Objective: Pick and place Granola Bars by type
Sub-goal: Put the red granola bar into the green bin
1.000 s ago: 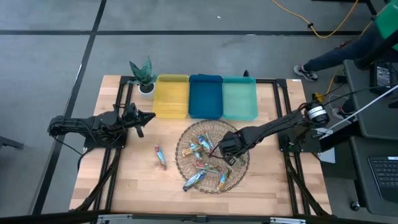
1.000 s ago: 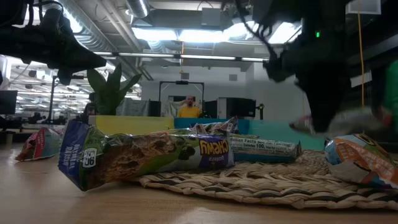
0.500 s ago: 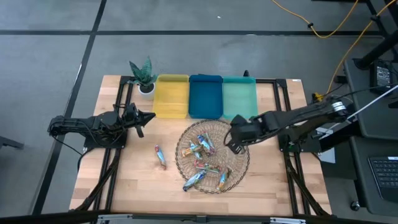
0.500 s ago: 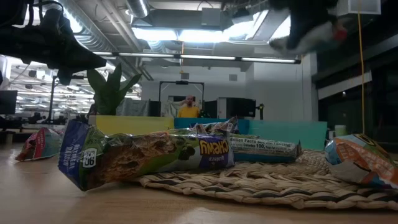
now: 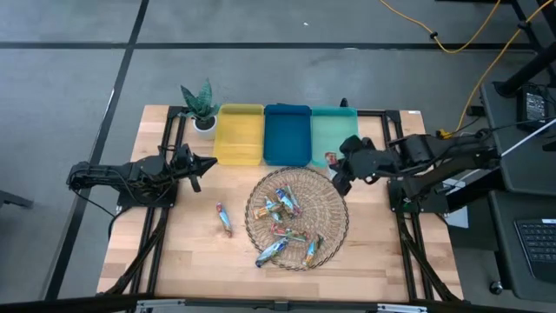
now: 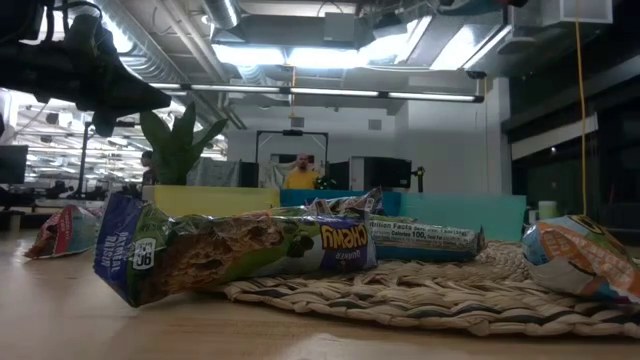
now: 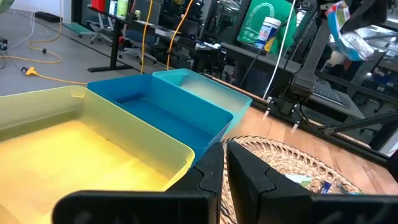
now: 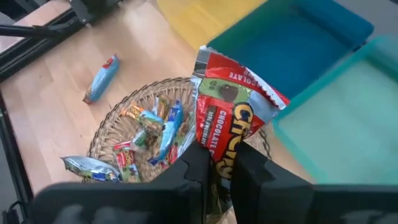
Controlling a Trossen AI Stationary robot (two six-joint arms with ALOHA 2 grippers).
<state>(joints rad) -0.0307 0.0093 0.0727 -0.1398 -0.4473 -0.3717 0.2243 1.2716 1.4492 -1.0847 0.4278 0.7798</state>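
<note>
My right gripper [image 8: 219,165] is shut on a red granola bar [image 8: 233,106] and hangs in the air over the basket's far right rim, beside the teal tray [image 5: 334,137]. In the high view the bar [image 5: 330,159] shows as a small red spot ahead of that gripper [image 5: 334,171]. Several more granola bars lie in the round woven basket [image 5: 339,228], and one lies on the table [image 5: 224,219] to its left. My left gripper [image 5: 208,163] waits shut at the table's left, level, pointing at the trays. My right gripper pinches one end of the red bar's wrapper [image 8: 217,149] between its two fingers. The fingers slant down from the table's right side and lie along the bar. The bar sticks out past the fingertips, lifted clear of basket and trays.
A yellow tray [image 5: 239,135], a blue tray [image 5: 287,135] and the teal tray stand side by side along the far edge. A small potted plant [image 5: 200,104] stands left of them. Bare wood lies left and in front of the basket.
My right gripper has risen out of the basket with the red bar and gone toward the table's far right, up to the teal tray. It has tipped from pointing steeply down to a slant. The bar has been lifted clear of the basket.
</note>
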